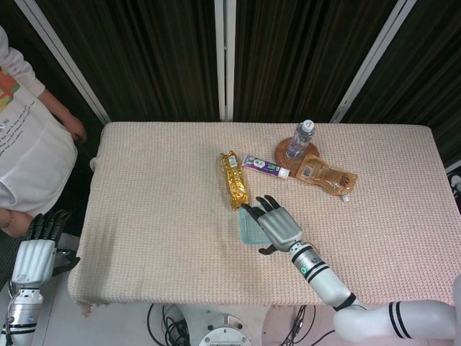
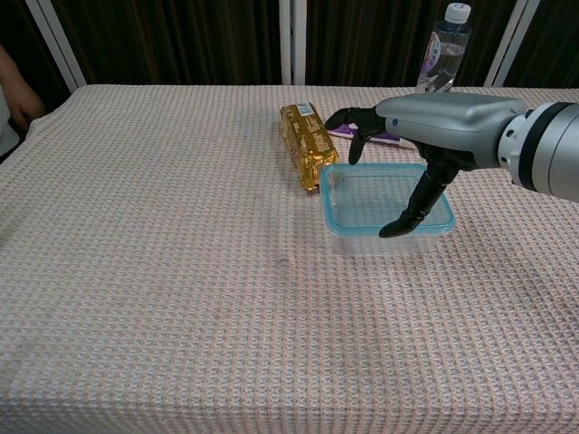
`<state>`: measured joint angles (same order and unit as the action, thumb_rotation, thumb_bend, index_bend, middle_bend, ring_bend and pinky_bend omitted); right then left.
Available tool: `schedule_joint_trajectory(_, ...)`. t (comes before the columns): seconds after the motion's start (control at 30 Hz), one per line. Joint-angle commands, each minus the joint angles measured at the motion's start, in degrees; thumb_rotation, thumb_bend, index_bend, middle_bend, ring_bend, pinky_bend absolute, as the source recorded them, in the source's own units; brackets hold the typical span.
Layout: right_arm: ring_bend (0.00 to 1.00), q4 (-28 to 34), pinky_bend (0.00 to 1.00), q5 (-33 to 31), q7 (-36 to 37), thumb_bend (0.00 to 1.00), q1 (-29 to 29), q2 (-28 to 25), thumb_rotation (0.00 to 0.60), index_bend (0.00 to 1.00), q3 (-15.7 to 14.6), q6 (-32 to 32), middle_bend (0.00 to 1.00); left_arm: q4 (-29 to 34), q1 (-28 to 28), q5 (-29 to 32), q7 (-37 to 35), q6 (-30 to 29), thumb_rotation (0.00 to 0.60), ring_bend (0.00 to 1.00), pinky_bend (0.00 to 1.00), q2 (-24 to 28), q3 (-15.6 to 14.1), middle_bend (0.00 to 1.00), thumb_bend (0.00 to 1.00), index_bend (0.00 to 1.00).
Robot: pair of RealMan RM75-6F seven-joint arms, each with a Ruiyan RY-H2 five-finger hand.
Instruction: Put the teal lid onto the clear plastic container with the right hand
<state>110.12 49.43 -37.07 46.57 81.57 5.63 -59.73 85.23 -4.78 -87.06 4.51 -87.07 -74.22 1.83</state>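
The left hand (image 1: 32, 254) hangs off the surface's (image 1: 158, 216) 8 o'clock corner, fingers loosely apart, holding nothing. Near the middle, the gold packet (image 2: 308, 145) lies with its long axis 12-to-6. Just at its 4 o'clock sits the clear plastic container (image 2: 389, 210) with the teal lid (image 2: 339, 226) seated flat on its rim. The right hand (image 2: 434, 122) hovers above it, fingers (image 2: 348, 119) spread, thumb pointing down, gripping nothing.
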Motion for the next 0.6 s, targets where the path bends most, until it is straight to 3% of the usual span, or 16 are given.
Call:
schedule_joint_trajectory(0.03,0.00,-2.3,0.00,-4.0,-1.6,0.00,2.4,1.9,0.600,0.00,1.0,2.0,0.22,-0.1,0.1,0.1,-0.1,0.0,0.600,0.00,0.03,0.0,0.0,0.08,0.00,0.10)
schedule_joint_trajectory(0.27,0.00,-4.1,0.00,-8.0,-3.3,0.00,4.2,3.7,0.600,0.00,0.7,1.9,0.22,-0.5,0.0,0.3,-0.5,0.4,0.600,0.00,0.03,-0.2,0.0,0.08,0.00,0.10)
schedule_joint_trajectory(0.6,0.00,-4.6,0.00,-9.0,-3.2,0.00,4.8,4.3,0.600,0.00,-0.4,1.4,0.22,-1.1,-0.1,0.3,-0.9,0.6,0.600,0.00,0.03,-0.5,0.0,0.08,0.00,0.10)
